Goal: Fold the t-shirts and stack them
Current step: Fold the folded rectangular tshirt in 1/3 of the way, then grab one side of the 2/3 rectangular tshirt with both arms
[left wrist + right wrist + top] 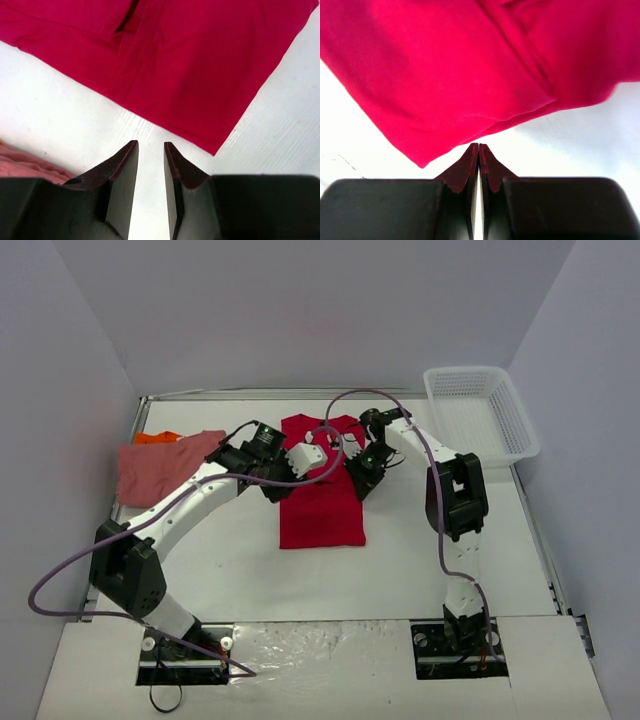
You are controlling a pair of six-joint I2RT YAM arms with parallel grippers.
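the white table [300, 580] is bare at the near side, where the two arms are fixed. a little farther in, the bright red t-shirt [320, 485] lies flat in the middle of the table. its sides are folded in, so it looks like a long strip, with the neck at the far end.

the left gripper [150, 152] is just beside the left edge of the red shirt. its two fingers are a little apart. there is nothing between them, only white table under them. the red cloth lies just past the tips and does not touch them.

the right gripper [479, 152] is at the right edge of the same shirt. its fingers are pressed together and hold nothing. the tips sit right at the edge of the red cloth. they may just touch it, but this is hard to tell in the close view.

to the left, well apart from the red shirt, the salmon pink t-shirt [165, 470] lies folded in a flat rectangle. a bit of the orange t-shirt [158, 438] peeks out behind it, touching it.

at the far right corner is a white mesh basket [480, 410].
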